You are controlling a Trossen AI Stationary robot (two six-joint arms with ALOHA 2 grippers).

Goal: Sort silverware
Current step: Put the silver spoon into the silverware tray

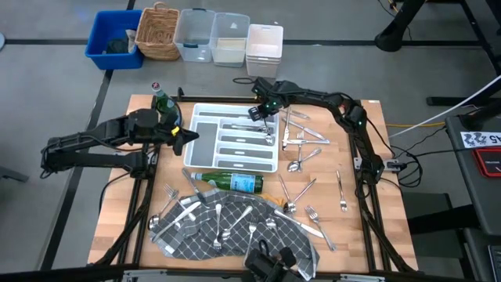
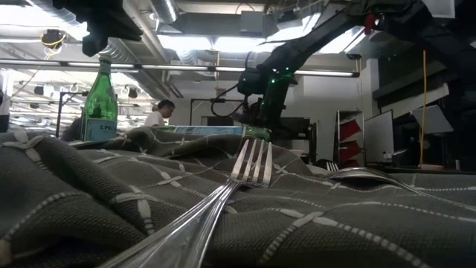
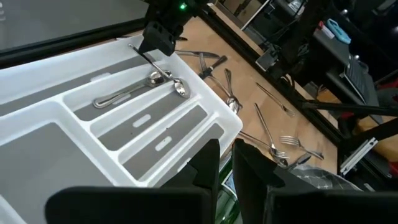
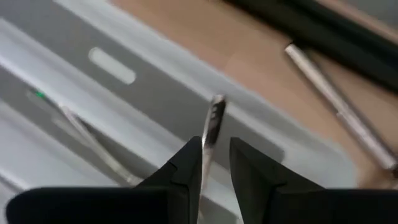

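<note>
Little can be read here. In the low view, the blue label on the upright green bottle (image 2: 99,100) shows the letters "S.PEL" in white; the rest of the word turns out of sight around the glass. In the high view, a white sticker (image 1: 481,140) on the dark equipment at the right edge carries black characters too small to make out. The label on the green bottle lying on its side (image 1: 232,182) near the white tray (image 1: 270,167) shows pale blue, but none of its lettering can be made out.
</note>
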